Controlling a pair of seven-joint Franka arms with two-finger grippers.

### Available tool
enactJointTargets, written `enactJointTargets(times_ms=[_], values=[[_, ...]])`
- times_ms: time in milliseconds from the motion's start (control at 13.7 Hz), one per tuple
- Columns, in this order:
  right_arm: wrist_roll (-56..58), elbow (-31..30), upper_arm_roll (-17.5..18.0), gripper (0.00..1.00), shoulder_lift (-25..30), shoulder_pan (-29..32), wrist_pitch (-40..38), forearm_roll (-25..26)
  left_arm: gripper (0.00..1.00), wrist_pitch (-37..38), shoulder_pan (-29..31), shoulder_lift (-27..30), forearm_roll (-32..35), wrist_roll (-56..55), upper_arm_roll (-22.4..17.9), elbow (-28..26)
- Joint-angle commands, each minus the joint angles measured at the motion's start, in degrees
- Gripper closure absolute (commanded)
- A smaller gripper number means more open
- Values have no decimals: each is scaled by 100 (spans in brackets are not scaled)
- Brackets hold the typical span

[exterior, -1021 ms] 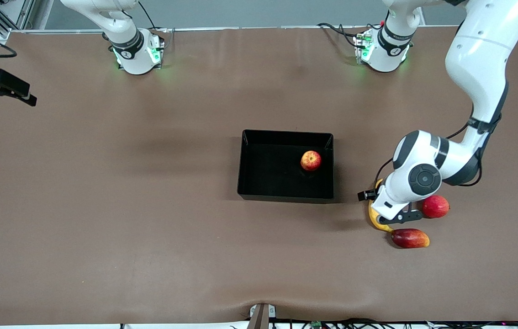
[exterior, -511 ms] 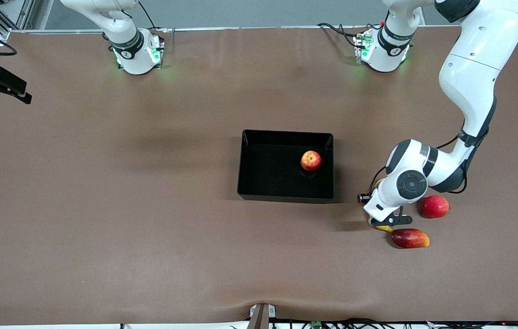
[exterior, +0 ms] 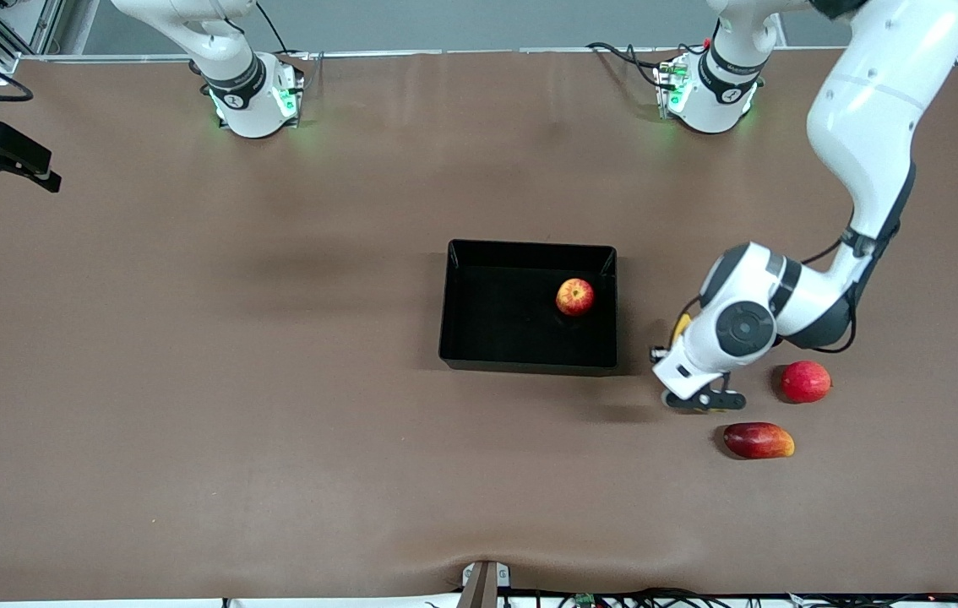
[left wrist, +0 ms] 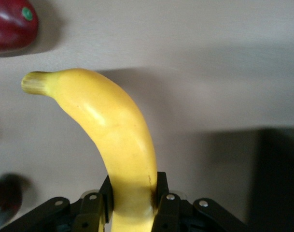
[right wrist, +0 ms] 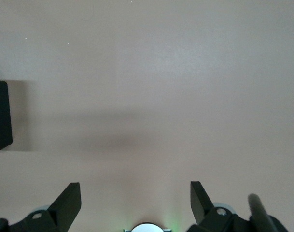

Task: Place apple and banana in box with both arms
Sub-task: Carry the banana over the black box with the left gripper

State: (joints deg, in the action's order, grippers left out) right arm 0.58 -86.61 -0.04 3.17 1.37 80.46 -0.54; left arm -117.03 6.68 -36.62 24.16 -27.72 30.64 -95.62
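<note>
The apple [exterior: 575, 297] lies in the black box [exterior: 496, 253], near the wall at the left arm's end. My left gripper [exterior: 703, 401] is shut on the yellow banana [exterior: 682, 325] and holds it above the table, between the box and two red fruits. In the left wrist view the fingers [left wrist: 167, 205] clamp the banana [left wrist: 113, 130] near one end, its stem pointing away, and a dark edge of the box [left wrist: 279, 179] shows. My right gripper [exterior: 23, 165] waits at the right arm's end of the table, open and empty [right wrist: 135, 193].
A round red fruit [exterior: 805, 381] and an elongated dark red-and-yellow fruit [exterior: 759, 440] lie on the brown table beside the left gripper, toward the left arm's end. The round fruit also shows in the left wrist view [left wrist: 11, 24].
My left gripper has lifted the banana off the table and carried it away from the two red fruits toward the box. The apple and the right gripper have stayed put.
</note>
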Motion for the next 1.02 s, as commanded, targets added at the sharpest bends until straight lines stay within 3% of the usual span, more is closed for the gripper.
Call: enactJointTargets(times_ms=[0,146,365,657,948], values=[[-14,65,-14,0,43,-23,-21,-69,100,811,-35,786,62,91,590,-79],[-14,65,-14,0,43,-41,-12,-78,100,937,-62,832,36,215,1039,60],[-14,65,-14,0,8,-14,-21,-78,100,911,-385,727,9,-48,1401,254],[-14,65,-14,0,8,3,-21,-113,100,797,-1378,43,271,-639,1279,930],[-5,56,-22,0,-1,30,-30,-122,100,464,-2003,-521,519,-1278,1050,1344]])
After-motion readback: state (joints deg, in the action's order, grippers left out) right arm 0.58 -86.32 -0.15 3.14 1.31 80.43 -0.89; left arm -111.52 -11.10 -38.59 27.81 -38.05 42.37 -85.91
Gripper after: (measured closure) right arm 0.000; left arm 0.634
